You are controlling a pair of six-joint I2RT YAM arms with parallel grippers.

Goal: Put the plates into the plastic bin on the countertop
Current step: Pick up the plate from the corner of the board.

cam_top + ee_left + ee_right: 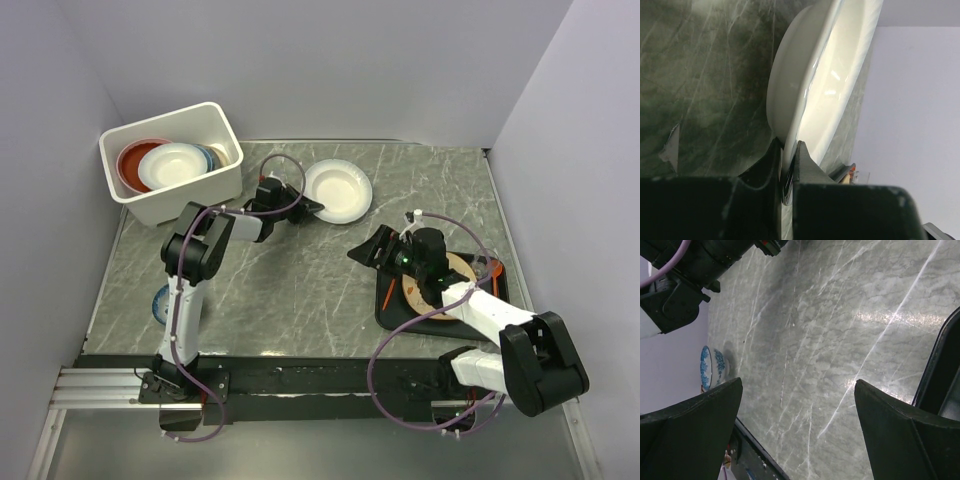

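The left gripper [316, 208] is clamped on the left rim of the white plate [342, 190], which lies at the far side of the tabletop [300, 290], to the right of the plastic bin [185, 192]. Several plates [172, 163] are stacked inside the bin. The right gripper [380, 250] hangs with its fingers spread apart at the left edge of the black tray [498, 290], holding nothing.

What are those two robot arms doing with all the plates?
They are putting plates away in a tub. The left claw has pinched the rim of a white plate out on the countertop. The plastic bin in the far left corner already has a few stacked plates inside. The right claw is open and holding nothing, hanging over the countertop beside the black tray, where a tan plate waits.
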